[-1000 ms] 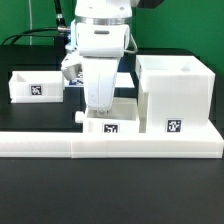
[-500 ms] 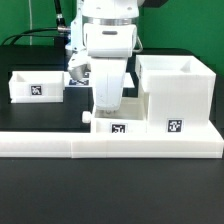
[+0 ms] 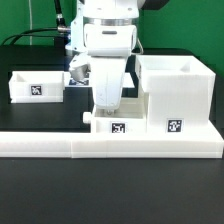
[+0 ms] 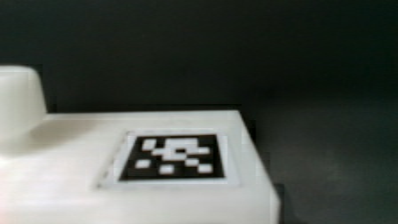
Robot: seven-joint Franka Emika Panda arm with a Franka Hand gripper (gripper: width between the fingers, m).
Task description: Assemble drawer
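A small knobbed white tray (image 3: 115, 127) sits just behind the front rail, close to the left side of the large cubic housing (image 3: 178, 95), its knob (image 3: 86, 117) pointing to the exterior view's left. My gripper (image 3: 108, 108) reaches straight down into this tray; its fingertips are visible just above the tray's front wall. The lower left of the wrist view shows the same tray (image 4: 107, 190), with its tag (image 4: 175, 157) and its knob (image 4: 15, 95). A second small tray (image 3: 38, 87) stands at the back left, apart from the arm.
The long low white border rail (image 3: 110, 148) runs across the front, right before the tray and the housing. Dark cables lie at the back left. The table top is black.
My gripper and the small tray under it have shifted together toward the exterior view's right, closer to the housing. Over the last half second almost nothing has moved.
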